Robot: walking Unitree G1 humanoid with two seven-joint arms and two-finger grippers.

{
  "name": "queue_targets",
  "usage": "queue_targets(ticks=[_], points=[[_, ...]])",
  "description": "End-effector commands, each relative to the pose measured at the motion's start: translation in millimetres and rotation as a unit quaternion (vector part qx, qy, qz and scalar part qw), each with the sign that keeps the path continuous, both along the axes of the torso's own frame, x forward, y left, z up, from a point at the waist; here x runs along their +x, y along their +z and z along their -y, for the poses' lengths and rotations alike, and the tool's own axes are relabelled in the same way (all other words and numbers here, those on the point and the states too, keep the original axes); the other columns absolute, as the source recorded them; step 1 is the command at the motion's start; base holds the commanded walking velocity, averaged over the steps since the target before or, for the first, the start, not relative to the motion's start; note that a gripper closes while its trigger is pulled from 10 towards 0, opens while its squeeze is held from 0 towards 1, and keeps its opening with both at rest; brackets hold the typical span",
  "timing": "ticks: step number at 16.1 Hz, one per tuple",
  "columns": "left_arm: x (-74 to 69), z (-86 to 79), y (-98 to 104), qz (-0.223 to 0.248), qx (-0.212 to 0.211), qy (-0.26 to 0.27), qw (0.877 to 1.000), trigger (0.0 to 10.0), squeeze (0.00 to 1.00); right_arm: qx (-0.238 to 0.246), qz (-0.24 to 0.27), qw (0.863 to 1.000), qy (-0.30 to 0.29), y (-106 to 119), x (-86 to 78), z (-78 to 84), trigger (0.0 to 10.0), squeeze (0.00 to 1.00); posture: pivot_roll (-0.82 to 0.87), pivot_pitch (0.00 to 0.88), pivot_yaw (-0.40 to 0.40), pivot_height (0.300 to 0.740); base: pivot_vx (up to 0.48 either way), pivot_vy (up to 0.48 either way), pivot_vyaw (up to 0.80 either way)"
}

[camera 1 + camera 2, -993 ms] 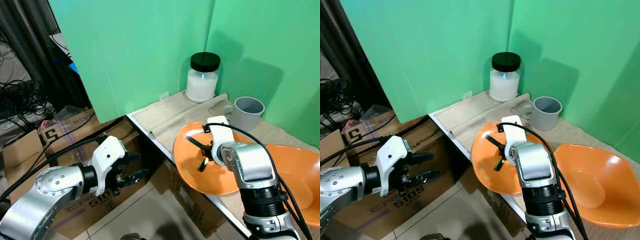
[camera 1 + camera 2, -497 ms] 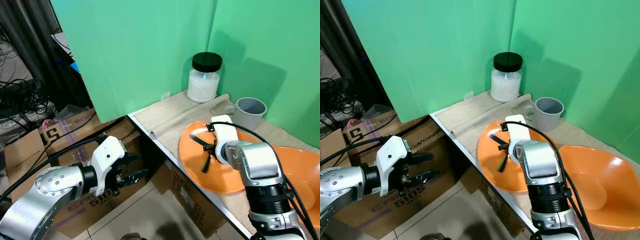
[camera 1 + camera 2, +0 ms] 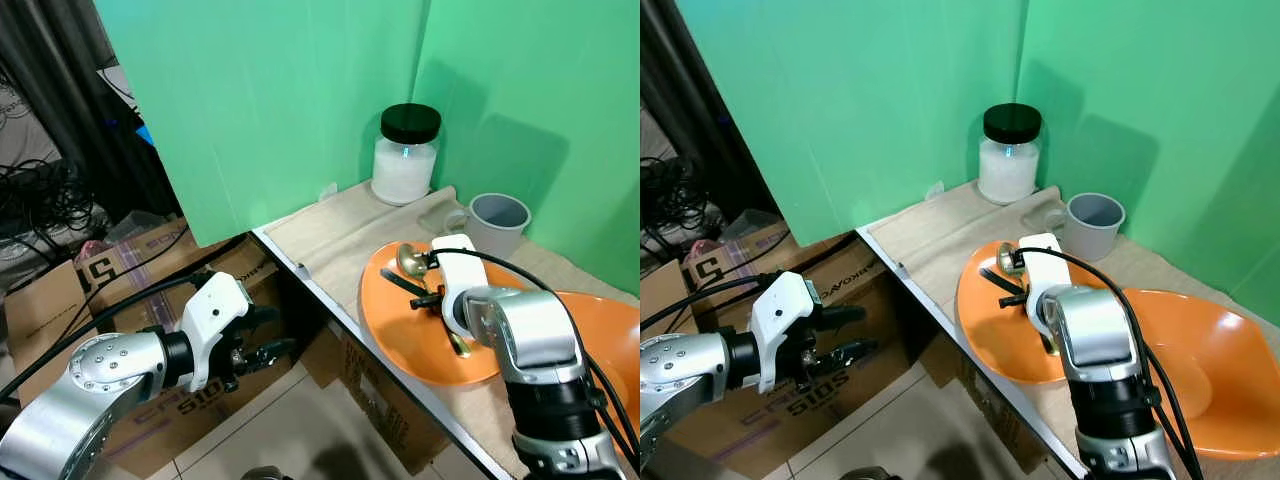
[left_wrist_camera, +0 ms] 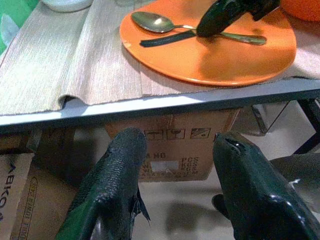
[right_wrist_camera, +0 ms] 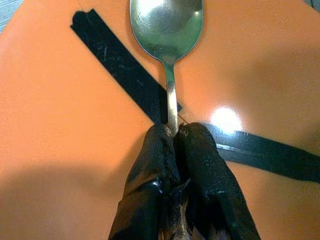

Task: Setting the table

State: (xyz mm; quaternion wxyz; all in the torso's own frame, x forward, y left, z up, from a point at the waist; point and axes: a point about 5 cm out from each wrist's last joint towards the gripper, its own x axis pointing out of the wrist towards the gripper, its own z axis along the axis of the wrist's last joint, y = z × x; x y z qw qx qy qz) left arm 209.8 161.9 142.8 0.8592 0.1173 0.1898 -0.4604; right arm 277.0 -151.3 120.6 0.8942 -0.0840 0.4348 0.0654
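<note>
An orange plate (image 3: 400, 335) lies on the beige cloth at the table's near edge. A metal spoon (image 3: 408, 260) rests flat on it, bowl toward the jar. My right gripper (image 3: 433, 297) is over the plate, shut on the spoon's handle. In the right wrist view its fingers (image 5: 155, 165) pinch the handle just behind the spoon's bowl (image 5: 166, 22). A black strip (image 5: 117, 57) crosses the plate under the spoon. My left gripper (image 3: 268, 337) hangs open beyond the table edge with nothing between its fingers (image 4: 117, 175).
An orange bowl (image 3: 1200, 340) sits right of the plate. A grey mug (image 3: 498, 222) and a black-lidded jar of white powder (image 3: 405, 155) stand at the back by the green wall. Cardboard boxes (image 3: 60, 290) and cables lie on the floor to the left.
My right wrist has turned and shifted right over the plate, and the spoon now shows lying flat along it. The left arm has stayed put.
</note>
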Motion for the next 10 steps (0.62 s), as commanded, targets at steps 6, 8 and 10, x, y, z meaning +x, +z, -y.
queue_targets(ticks=[6, 8, 10], points=[[2.3, 0.5, 0.6, 0.004, 0.003, -0.007, 1.000, 10.0, 0.00, 0.117, 0.097, 0.988, 0.040, 26.2, -10.1, -9.1, 0.0, 0.00, 0.08, 0.000, 0.095, 0.740, 0.000, 0.000, 0.00], [4.8, 1.7, 3.2, 0.015, 0.004, -0.007, 1.000, 10.0, 0.00, 0.178, 0.177, 0.967, 0.032, 52.0, -9.0, -7.3, 0.0, 0.00, 0.08, 0.000, 0.095, 0.740, 0.000, 0.000, 0.00], [9.6, 3.4, 10.9, 0.037, -0.006, -0.004, 0.999, 10.0, 0.00, 0.195, 0.286, 0.938, 0.022, 80.1, -7.1, 0.2, 0.0, 0.00, 0.07, 0.000, 0.101, 0.740, 0.000, 0.000, 0.00]])
